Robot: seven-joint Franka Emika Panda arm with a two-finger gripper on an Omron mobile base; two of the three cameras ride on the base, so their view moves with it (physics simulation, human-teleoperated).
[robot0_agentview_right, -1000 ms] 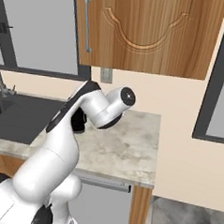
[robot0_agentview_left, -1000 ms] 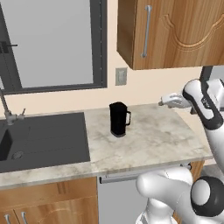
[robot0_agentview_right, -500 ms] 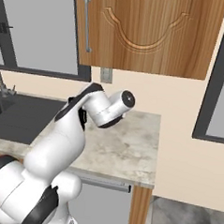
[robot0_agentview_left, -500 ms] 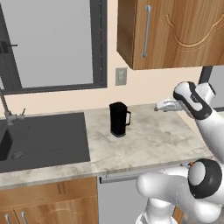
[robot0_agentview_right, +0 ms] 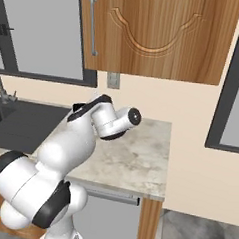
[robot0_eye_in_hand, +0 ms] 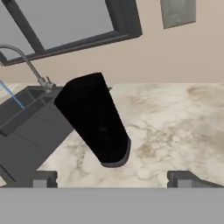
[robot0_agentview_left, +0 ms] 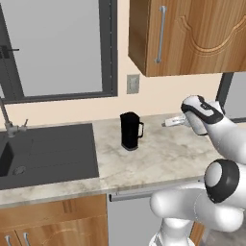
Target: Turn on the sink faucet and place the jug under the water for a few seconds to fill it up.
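The black jug [robot0_agentview_left: 130, 130] stands upright on the marble counter, its loop handle turned toward the arm. My gripper [robot0_agentview_left: 167, 123] hovers open to the right of it, a short gap away and at about the height of its top. In the hand view the jug [robot0_eye_in_hand: 94, 124] lies straight ahead, between and beyond my spread fingertips [robot0_eye_in_hand: 43, 178], and nothing is held. The grey gooseneck faucet [robot0_agentview_left: 7, 117] rises behind the dark sink [robot0_agentview_left: 48, 151] at the far left. A thin blue stream of water [robot0_eye_in_hand: 12, 97] falls from the faucet [robot0_eye_in_hand: 27, 63] into the basin.
A wooden wall cabinet [robot0_agentview_left: 192, 33] hangs above the counter, with a wall outlet [robot0_agentview_left: 133, 83] just behind the jug. A dark-framed window [robot0_agentview_left: 57, 48] sits over the sink. The counter [robot0_agentview_right: 139, 153] ends at its right edge beside a second window.
My gripper has come down and moved left, closer to the jug. The jug and the faucet have stayed where they were.
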